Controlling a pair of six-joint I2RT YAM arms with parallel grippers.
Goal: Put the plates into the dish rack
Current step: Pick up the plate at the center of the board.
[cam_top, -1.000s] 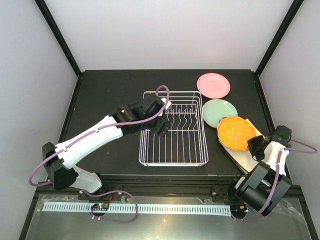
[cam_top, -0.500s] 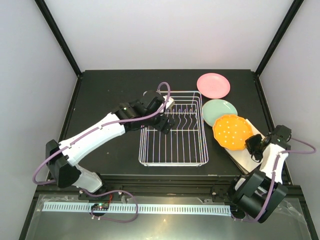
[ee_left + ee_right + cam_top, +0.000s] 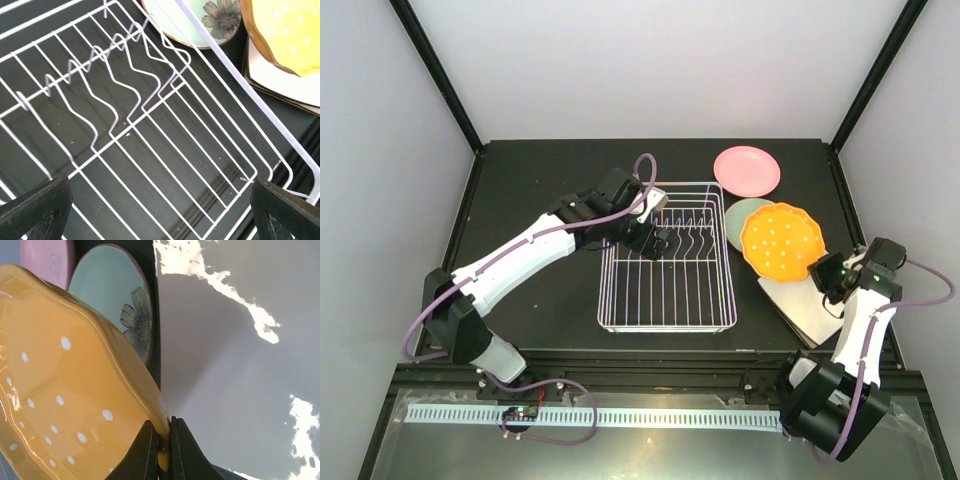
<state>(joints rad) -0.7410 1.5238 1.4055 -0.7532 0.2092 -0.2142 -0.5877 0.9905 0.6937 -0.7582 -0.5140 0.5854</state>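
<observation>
Four plates: orange plate (image 3: 782, 240), white-dotted, scalloped, pinched in right gripper (image 3: 162, 440); pink plate (image 3: 747, 170); flowered green plate (image 3: 738, 222); white square plate (image 3: 800, 310). One dish rack (image 3: 665, 327); left gripper (image 3: 660, 243) agape.

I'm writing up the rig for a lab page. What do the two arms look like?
Both the left arm and right arm have white link shells with black joints and bases. A purple cable loops along each. The fingers are black, and green lights glow on the right wrist.

We see bright, even light and soft shadows; white glare blotches the grey surface (image 3: 260, 320) right of the fingers (image 3: 142, 455).
</observation>
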